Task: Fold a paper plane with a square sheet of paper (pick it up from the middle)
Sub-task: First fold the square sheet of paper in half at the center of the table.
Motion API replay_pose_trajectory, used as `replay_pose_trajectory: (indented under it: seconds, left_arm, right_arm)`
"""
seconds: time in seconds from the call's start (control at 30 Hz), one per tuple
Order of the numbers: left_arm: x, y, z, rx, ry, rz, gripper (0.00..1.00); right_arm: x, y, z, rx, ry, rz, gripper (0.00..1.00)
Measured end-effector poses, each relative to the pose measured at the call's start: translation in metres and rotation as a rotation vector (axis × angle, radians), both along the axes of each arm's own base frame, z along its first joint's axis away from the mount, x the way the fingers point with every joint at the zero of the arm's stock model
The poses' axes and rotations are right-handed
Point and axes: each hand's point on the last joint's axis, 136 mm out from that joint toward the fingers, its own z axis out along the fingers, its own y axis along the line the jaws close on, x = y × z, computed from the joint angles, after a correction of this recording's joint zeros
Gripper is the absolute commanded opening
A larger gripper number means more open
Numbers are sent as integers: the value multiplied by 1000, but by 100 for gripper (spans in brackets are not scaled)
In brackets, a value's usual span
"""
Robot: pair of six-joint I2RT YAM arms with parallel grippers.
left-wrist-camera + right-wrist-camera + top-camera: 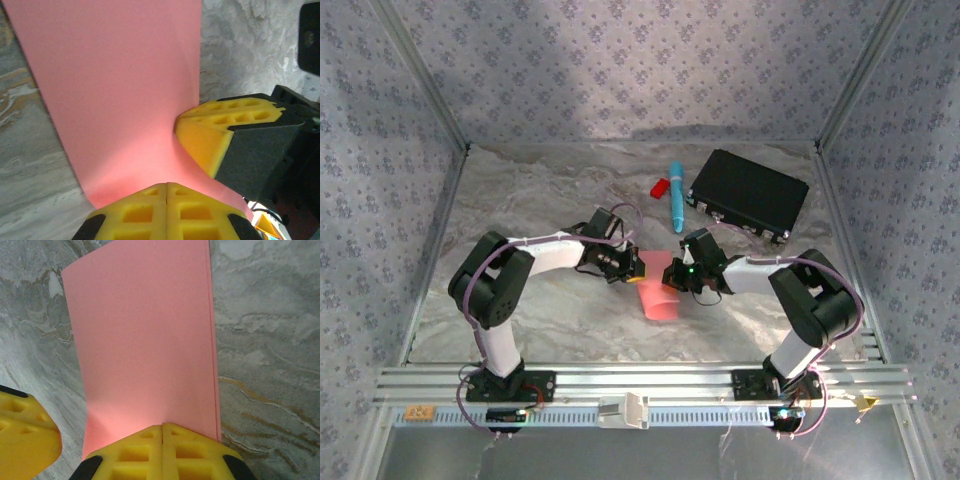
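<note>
The left fingers [150, 212] press on the square sheet of paper [660, 297], and the right fingers [150, 455], just beside them, press on it too. The pink sheet is at the middle of the bench [520, 200], between the two arms.

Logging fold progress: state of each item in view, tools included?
square sheet of paper: looks folded double, pressed on by both tools
left tool: shut, pressing on the sheet
right tool: shut, pressing on the sheet
black case: closed, flat
blue pen: lying flat
</note>
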Motion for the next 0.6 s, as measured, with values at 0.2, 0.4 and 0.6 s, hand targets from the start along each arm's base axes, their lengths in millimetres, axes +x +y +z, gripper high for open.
replay_pose_trajectory:
  seconds: [0.2, 0.4, 0.6]
  left_arm:
    - [-4, -9, 5, -38, -5, -24, 0]
    - [-16, -10, -1, -36, 15, -47, 0]
    - [-30, 2, -28, 14, 65, -56, 0]
  right_arm:
    - [0, 0, 0, 0, 0, 0, 0]
    - [0, 0, 0, 0, 0, 0, 0]
    - [0, 0, 0, 0, 0, 0, 0]
